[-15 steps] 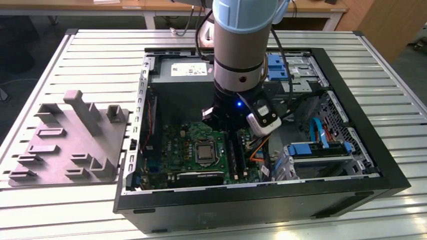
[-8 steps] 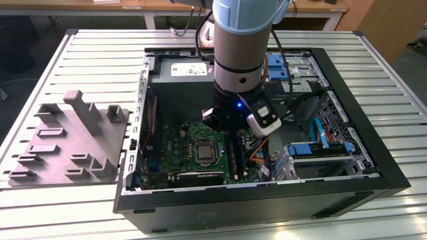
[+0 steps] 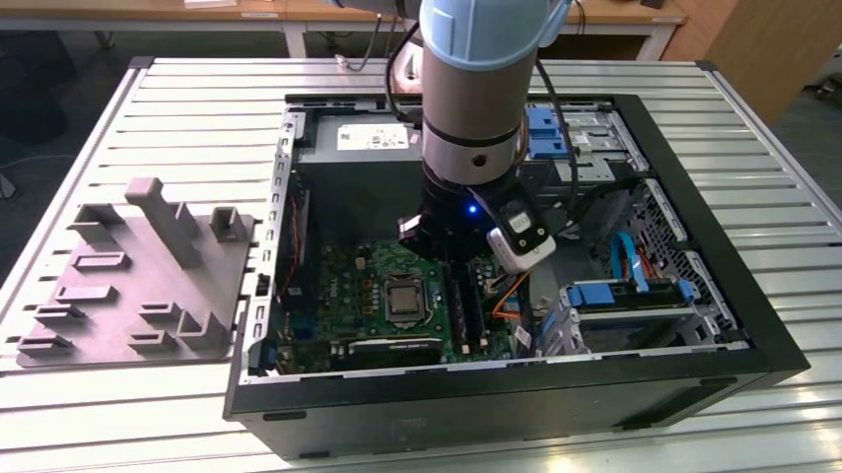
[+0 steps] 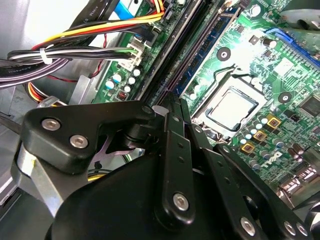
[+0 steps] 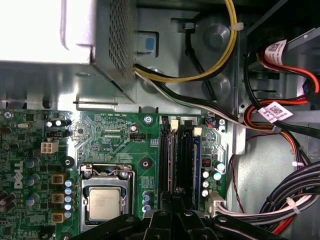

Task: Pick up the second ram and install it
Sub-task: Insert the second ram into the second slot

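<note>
My gripper (image 3: 455, 258) reaches down into the open computer case (image 3: 526, 384), right over the memory slots of the green motherboard (image 3: 375, 286). In the first wrist view its black fingers (image 5: 167, 206) stand close together on the top edge of the second ram (image 5: 173, 160), a thin dark stick standing on edge in a slot. Another stick (image 5: 195, 160) stands two slots over, with a bare black slot between them. In the second wrist view the gripper (image 4: 172, 102) meets the slot line beside the processor socket (image 4: 232, 107).
Bundled cables (image 5: 270, 115) crowd the case wall just past the slots. The processor (image 5: 102, 202) lies on the slots' other side. Drive bays with blue latches (image 3: 618, 296) sit on the exterior view's right. A grey fixture (image 3: 145, 276) rests on the slatted table outside the case.
</note>
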Tool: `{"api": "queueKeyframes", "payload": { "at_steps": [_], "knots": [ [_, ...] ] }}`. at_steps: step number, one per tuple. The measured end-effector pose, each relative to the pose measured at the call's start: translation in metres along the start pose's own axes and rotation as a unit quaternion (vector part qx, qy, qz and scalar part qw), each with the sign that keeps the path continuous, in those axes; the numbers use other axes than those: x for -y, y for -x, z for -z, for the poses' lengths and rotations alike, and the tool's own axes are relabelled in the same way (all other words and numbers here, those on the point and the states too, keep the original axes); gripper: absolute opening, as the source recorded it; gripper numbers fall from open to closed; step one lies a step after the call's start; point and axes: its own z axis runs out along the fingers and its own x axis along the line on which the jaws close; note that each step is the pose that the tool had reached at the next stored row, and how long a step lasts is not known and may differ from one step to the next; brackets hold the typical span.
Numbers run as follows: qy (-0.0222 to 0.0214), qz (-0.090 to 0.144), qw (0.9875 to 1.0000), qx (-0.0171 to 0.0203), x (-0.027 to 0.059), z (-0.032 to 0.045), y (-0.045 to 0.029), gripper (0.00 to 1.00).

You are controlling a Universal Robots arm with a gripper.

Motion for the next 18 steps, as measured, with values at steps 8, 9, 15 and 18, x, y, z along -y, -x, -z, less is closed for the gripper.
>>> {"api": "queueKeyframes", "payload": {
  "at_steps": [8, 9, 15, 18],
  "knots": [
    [-0.0001, -0.003, 1.0, 0.0, 0.0001, -0.0001, 0.0026, 0.11],
    [-0.0001, -0.003, 1.0, 0.0, 0.0001, -0.0001, 0.0029, 0.11],
    [0.0021, -0.003, 1.0, 0.0, 0.0001, 0.0, 0.0029, 0.11],
    [0.0039, -0.003, 1.0, 0.0, 0.0001, 0.0, 0.0029, 0.11]
  ]
}}
